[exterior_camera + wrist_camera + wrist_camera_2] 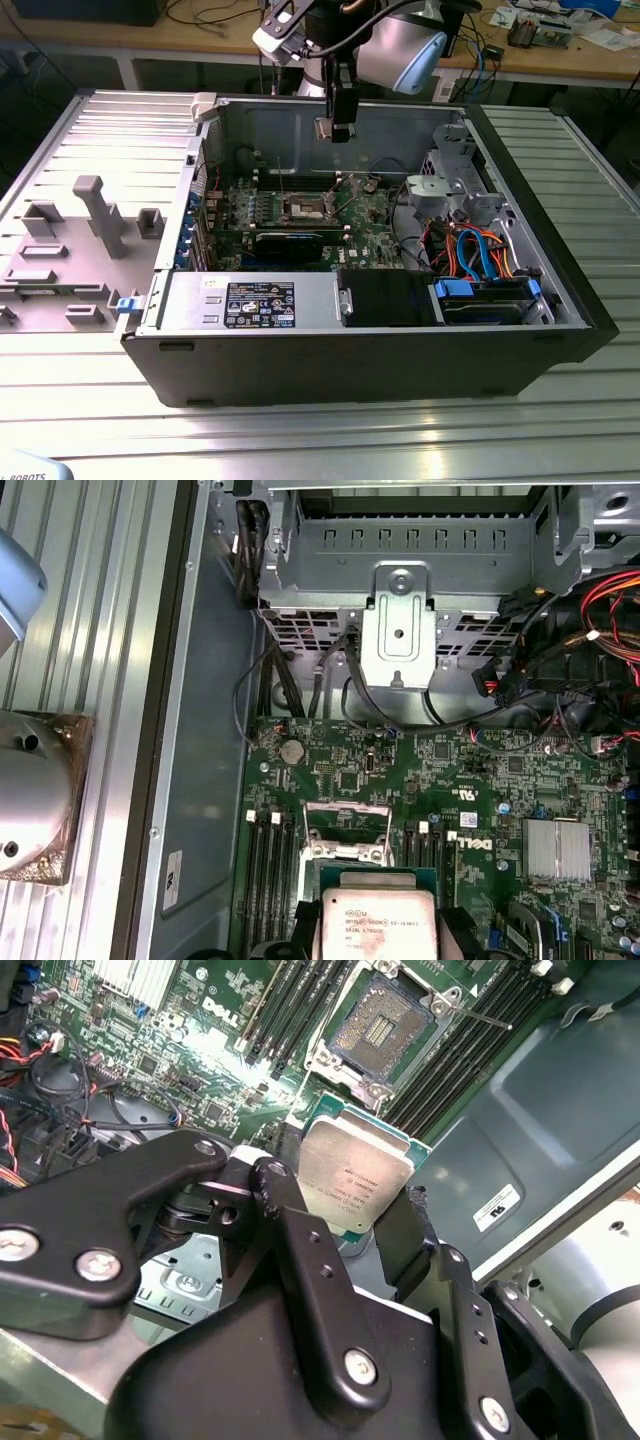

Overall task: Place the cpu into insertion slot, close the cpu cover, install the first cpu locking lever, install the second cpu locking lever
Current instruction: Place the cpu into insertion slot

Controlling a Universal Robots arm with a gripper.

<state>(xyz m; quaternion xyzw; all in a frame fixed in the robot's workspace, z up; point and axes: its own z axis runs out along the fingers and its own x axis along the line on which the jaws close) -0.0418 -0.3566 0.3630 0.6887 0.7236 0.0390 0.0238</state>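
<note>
Jaws are clamping the cpu (355, 1175) by its edges above the open slot (380, 1025); lowering it level and square to that slot is looking essential

From my console the cpu (355, 1175) shows a brushed, silvery-grey metal top with a dull sheen, edged in green board. The pincer (345, 1215) clamped on it is smooth matt black, studded with bright steel screws. The insertion slot (380, 1025) is dark inside with a glinting bare-metal rim. I read the motherboard (400, 770) as glossy green laminate and its heat sink (558, 848) as finned pale metal. The drive cage (400, 580) is plain grey sheet metal, and the computer case (350, 365) is smooth black outside. The desk (300, 430) is ribbed metal, satin and reflective. The fixture block (95, 210) looks like matt grey plastic.
</note>
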